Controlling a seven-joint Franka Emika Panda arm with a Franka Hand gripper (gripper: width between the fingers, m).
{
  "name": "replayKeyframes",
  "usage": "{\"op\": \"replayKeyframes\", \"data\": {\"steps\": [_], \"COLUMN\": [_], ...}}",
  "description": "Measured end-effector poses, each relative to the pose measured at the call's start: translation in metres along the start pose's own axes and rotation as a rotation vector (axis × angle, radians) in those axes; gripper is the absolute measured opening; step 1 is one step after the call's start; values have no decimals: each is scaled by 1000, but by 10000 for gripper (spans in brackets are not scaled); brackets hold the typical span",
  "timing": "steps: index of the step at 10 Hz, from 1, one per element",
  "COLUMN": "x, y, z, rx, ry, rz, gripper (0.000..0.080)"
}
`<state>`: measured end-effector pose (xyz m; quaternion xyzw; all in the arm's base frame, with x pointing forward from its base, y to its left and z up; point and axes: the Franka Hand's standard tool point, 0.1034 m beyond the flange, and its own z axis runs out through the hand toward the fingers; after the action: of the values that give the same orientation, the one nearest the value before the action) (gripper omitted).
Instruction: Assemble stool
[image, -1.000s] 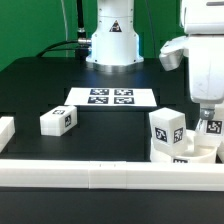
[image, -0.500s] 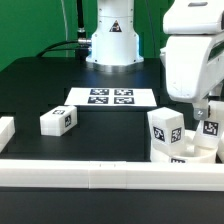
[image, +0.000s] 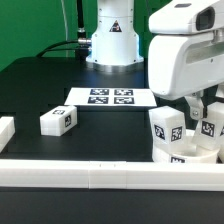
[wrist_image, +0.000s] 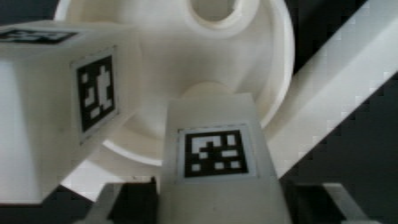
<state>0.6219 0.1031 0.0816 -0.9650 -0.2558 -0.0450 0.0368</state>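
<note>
White plastic crowds the exterior view's right, where the big white wrist of the arm hangs low and the hand is pressed in on a stubby white plastic block leg with a black-and-white square tag on its face. It is pinching that leg from both sides. The wrist view has the tagged leg dead centre, with dark fingers hugging it at the edges and the round white seat right behind it. The leg stands upright over the thick round white disc seat, which lies flat on the black surface in the near corner on the exterior view's right, just behind the long white rail along the front. The leg's lower end is down at the seat's top face, but I cannot tell whether it is fully home. Just beside it, toward the exterior view's left, a second white block leg stands upright on the same seat, and the wrist view shows that block close to the gripped one, with the seat curving behind both. A third white block leg lies alone on the surface, well apart at the exterior view's left. The marker board lies flat farther back, in front of the white robot base.
</note>
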Motion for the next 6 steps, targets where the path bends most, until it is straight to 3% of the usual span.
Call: {"op": "replayKeyframes", "data": {"steps": [6], "x": [2], "y": [-3], "z": [0], "rx": [6], "ry": [13], "rz": [400], "gripper": [344]}}
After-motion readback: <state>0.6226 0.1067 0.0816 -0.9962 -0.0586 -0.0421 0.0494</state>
